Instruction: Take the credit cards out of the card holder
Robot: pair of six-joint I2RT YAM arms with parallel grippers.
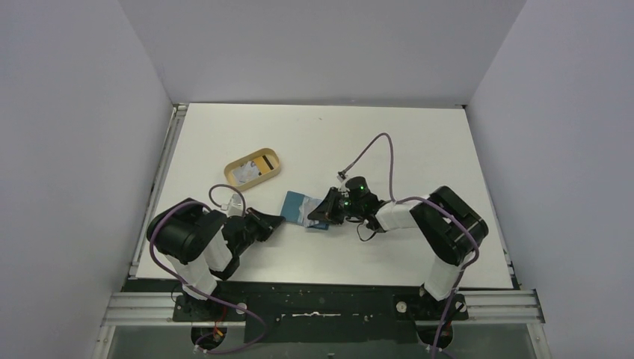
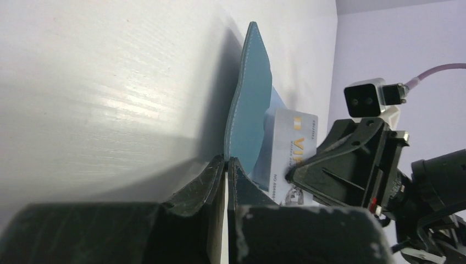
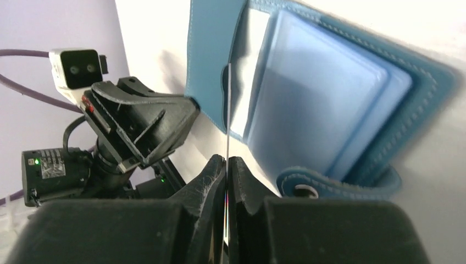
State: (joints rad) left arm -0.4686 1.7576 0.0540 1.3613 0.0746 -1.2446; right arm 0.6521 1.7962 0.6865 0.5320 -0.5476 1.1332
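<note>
My right claw (image 3: 226, 160) is pinched together on the edge of a whitish credit card (image 2: 294, 143) held upright at the pockets. My left claw (image 2: 226, 162) is clamped on the raised outer flap of the teal card holder (image 1: 297, 206), which lies open on the surface (image 1: 389, 142) between my arms; I judge that grip is there to anchor the holder so the card slides free instead of dragging it along. The snap tab (image 3: 302, 190) sits just beside my right fingers, the oval tan tray (image 1: 277, 173) holding loose cards (image 1: 245, 175) lies well apart to the far left, and my two claws are so close that crowding each other looks like the main obstacle.
</note>
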